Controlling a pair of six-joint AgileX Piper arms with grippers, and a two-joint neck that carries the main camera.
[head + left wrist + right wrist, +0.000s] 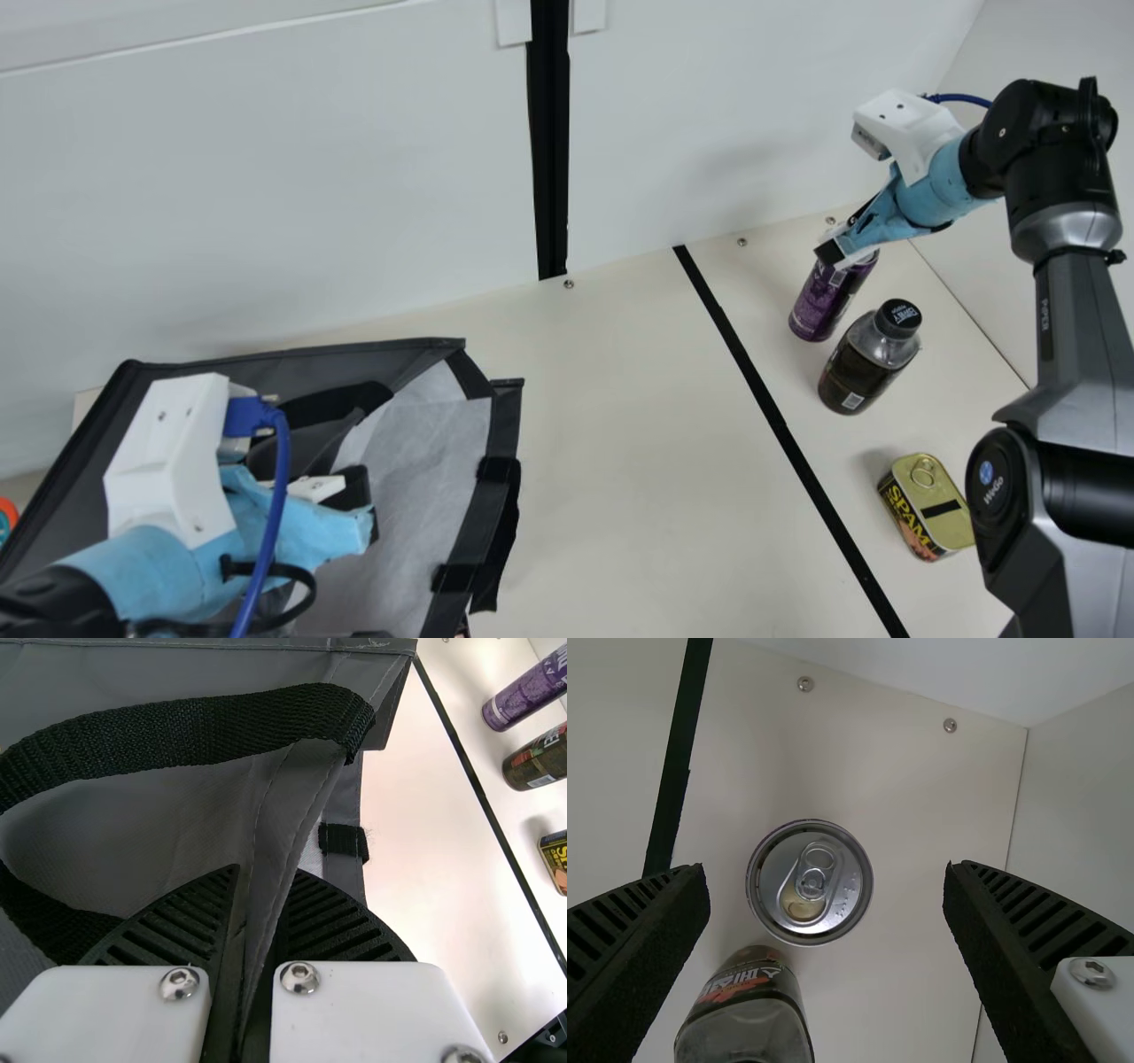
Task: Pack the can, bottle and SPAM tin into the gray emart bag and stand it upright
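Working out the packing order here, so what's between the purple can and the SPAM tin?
The dark bottle stands between the purple can and the SPAM tin in the main view.

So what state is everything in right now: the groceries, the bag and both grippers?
Can: upright, tab flat.
Bottle: upright, cap on.
SPAM tin: lid up, unopened.
Bag: fabric pinched by the left gripper.
Left gripper: closed on the bag.
Right gripper: open, over the can.

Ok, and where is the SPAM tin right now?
In the main view, the SPAM tin is at the lower right, on the table to the right of the black line, with the bottle its nearest neighbour, above it.
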